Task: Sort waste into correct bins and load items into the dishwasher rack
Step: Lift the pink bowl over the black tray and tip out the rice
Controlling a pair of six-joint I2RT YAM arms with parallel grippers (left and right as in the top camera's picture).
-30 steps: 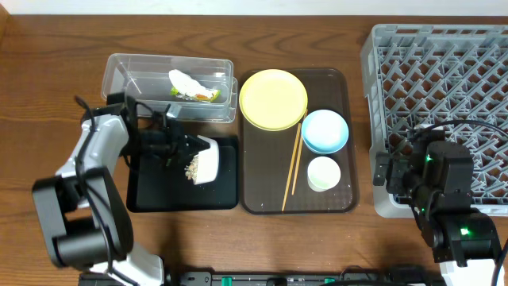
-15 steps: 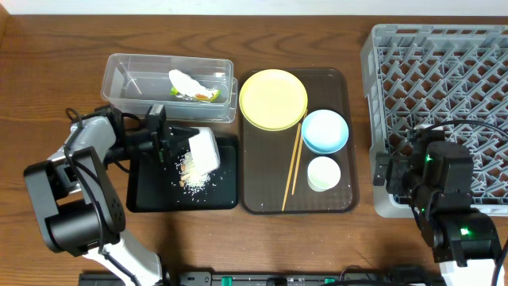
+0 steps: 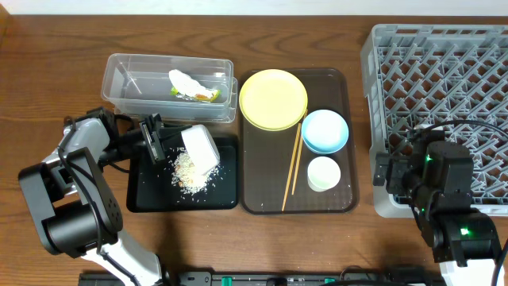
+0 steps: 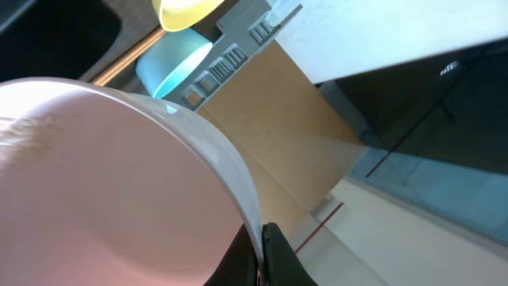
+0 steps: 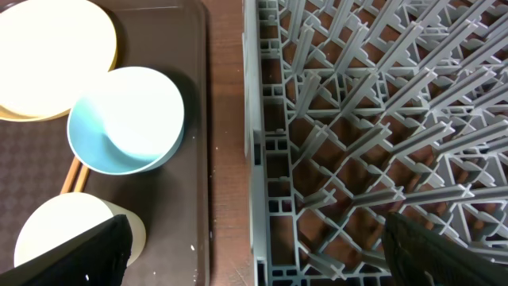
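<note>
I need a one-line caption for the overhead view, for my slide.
Left gripper holds the white bowl tilted over the black tray, where food leftovers lie in a heap.

Glossy white bowl (image 3: pixel 200 149), wood-grain table (image 3: pixel 48 48)

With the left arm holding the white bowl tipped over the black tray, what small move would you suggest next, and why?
Probably turn the white bowl upright and lift it off the black tray: the left gripper grips it tipped, and the rice heap lies on the tray.

Yellow plate (image 3: pixel 273 98), blue bowl (image 3: pixel 325 131), grey lattice rack (image 3: pixel 436 79), perhaps cream cup (image 3: pixel 324 174)
</note>
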